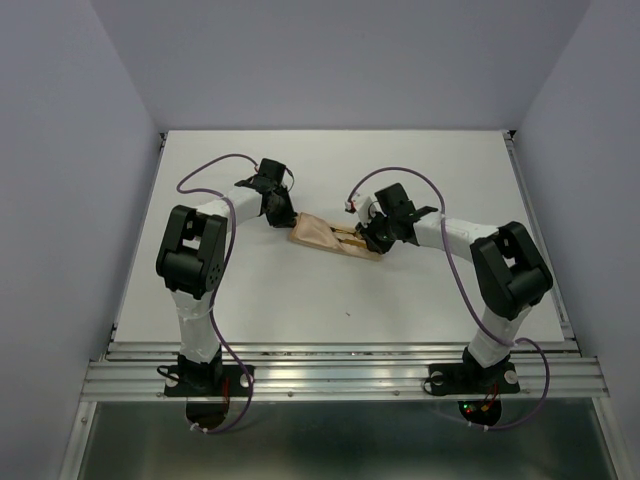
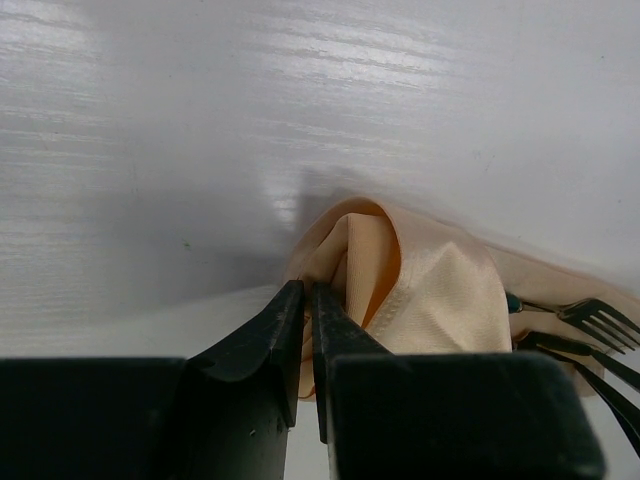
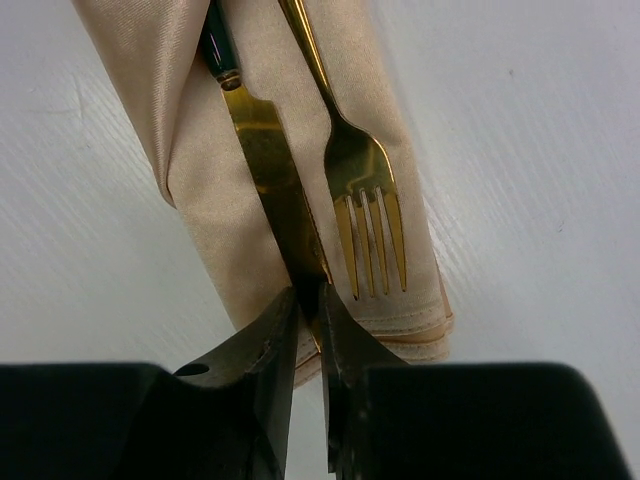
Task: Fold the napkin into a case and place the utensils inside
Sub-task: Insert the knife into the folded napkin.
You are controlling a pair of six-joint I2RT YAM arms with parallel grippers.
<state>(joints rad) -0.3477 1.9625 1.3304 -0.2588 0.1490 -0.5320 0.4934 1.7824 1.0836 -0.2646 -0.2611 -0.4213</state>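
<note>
The peach-orange napkin (image 1: 322, 236) lies folded into a narrow case in the middle of the table. My left gripper (image 1: 283, 216) is at its left end, jaws shut on a raised fold of the napkin (image 2: 430, 290). A gold knife (image 3: 265, 160) and a gold fork (image 3: 365, 200) lie on the napkin (image 3: 200, 210), their dark handles running under a fold of cloth. My right gripper (image 3: 308, 292) is at the case's right end, jaws closed on the knife's blade tip. In the left wrist view the fork tines (image 2: 600, 320) stick out on the right.
The white table (image 1: 400, 170) is bounded by grey walls on three sides, with a metal rail (image 1: 340, 372) along the near edge. Purple cables (image 1: 215, 165) loop over both arms.
</note>
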